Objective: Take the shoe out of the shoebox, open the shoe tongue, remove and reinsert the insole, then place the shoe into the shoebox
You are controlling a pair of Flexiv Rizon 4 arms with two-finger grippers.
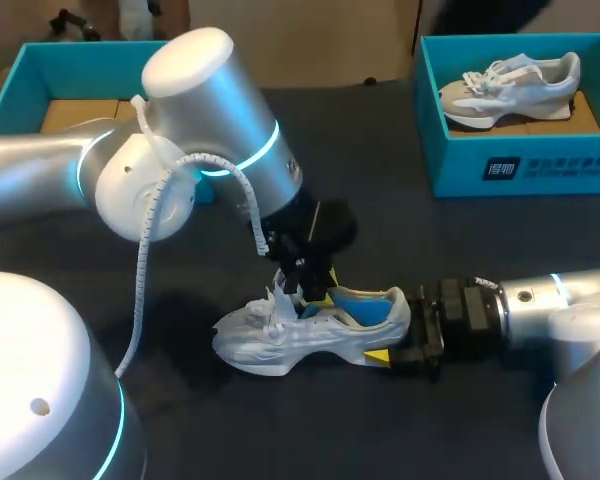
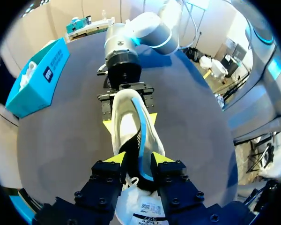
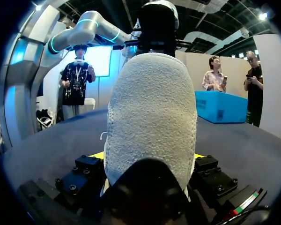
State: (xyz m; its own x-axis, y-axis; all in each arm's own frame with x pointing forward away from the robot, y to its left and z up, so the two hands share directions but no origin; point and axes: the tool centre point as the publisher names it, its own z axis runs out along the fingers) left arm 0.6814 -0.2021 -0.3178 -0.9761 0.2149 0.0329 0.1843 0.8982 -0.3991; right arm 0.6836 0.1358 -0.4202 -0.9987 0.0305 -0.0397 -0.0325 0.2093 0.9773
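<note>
A white shoe (image 1: 290, 340) lies on its sole on the dark table, toe to the left, with a blue insole (image 1: 365, 305) showing in its opening. My right gripper (image 1: 405, 345) is shut on the heel, one yellow tip on each side of it; the heel (image 3: 152, 117) fills the right wrist view. My left gripper (image 1: 315, 290) comes down from above at the shoe's throat. In the left wrist view its fingers (image 2: 116, 158) stand a little apart, open, with the white tongue (image 2: 130, 147) and a blue strip between them.
A teal shoebox (image 1: 520, 165) at the back right holds a second white shoe (image 1: 510, 85). Another teal box (image 1: 20, 70) stands at the back left, partly behind my left arm. Bare table lies in front of the shoe.
</note>
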